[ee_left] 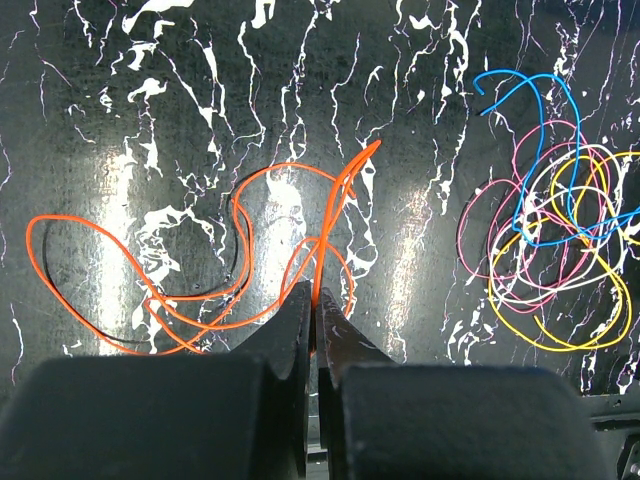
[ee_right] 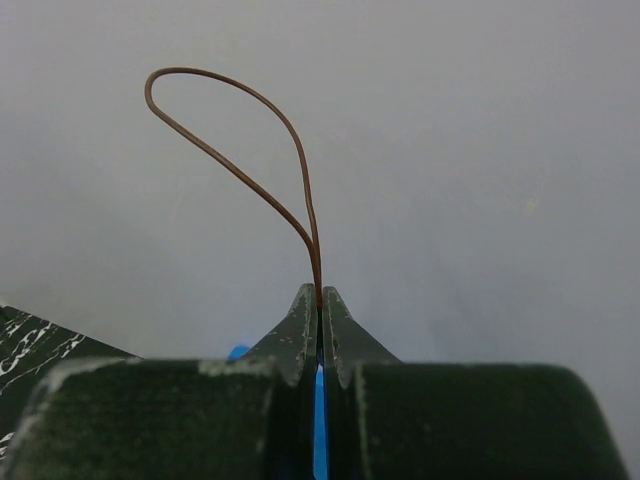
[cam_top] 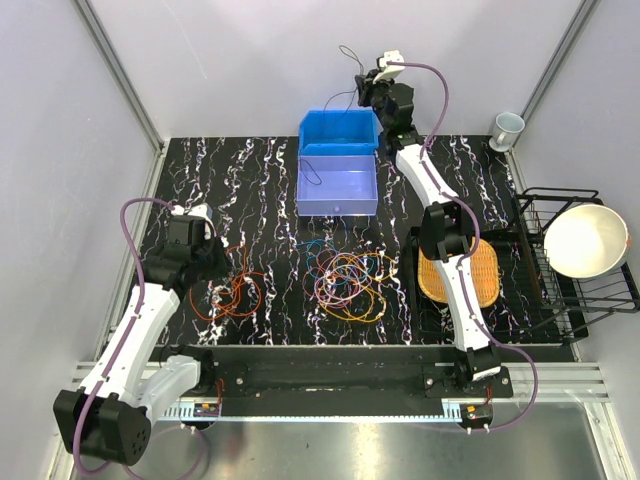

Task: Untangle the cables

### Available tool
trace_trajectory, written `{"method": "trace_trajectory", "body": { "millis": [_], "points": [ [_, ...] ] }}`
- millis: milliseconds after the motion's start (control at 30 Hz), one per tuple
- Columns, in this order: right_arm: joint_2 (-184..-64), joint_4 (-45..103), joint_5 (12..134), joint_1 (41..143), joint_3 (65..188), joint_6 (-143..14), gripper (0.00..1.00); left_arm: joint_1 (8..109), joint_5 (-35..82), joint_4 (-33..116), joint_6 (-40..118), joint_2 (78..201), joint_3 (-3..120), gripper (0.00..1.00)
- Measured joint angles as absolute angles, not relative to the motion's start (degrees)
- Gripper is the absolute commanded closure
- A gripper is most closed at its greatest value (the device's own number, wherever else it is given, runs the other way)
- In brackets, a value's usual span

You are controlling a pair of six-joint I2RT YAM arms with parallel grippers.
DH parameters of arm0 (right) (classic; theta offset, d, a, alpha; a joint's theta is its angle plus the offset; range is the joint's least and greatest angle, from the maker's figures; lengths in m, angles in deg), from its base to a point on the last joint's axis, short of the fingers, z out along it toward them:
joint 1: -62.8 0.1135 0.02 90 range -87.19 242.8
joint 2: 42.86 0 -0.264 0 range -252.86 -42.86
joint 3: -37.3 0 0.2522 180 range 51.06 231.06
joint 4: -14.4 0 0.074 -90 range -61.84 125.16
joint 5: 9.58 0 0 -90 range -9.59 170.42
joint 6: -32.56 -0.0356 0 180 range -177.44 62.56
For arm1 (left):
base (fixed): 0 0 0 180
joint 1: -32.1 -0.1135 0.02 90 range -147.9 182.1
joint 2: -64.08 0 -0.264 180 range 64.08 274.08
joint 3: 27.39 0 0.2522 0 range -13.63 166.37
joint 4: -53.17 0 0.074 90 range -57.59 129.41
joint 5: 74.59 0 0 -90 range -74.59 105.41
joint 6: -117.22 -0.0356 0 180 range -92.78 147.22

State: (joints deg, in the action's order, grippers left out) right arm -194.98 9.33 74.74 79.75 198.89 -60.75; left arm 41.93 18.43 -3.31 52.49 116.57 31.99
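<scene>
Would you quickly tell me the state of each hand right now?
Left hand: closed, pinching the orange cable above the table.
Right hand: closed, holding a brown cable up in the air.

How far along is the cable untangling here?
Done: a dark wire lies in the paler bin. In hand: right gripper pinches a brown wire by the blue bin; left gripper pinches the orange cable. Left: the multicoloured tangle mid-table.
</scene>
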Motion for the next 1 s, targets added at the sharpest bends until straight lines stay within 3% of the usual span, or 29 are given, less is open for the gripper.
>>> {"method": "trace_trajectory", "body": {
  "millis": [267,500,767,1000],
  "points": [
    [-186.4,10.7,71.6,81.0,190.0,-63.5,1.0,41.9,18.3,-3.3,52.5,116.6,32.0,1.0],
    [-168.5,14.5,69.0,84.0,181.1,-64.2,1.0,41.9,18.2,-3.3,52.5,116.6,32.0,1.0],
    [-146.1,12.5,71.6,85.4,160.1,-66.3,1.0,41.9,18.1,-3.3,52.5,115.8,32.0,1.0],
    [-147.9,16.0,73.4,85.3,150.3,-68.2,1.0,41.9,18.1,-3.3,52.5,115.8,32.0,1.0]
  ]
}}
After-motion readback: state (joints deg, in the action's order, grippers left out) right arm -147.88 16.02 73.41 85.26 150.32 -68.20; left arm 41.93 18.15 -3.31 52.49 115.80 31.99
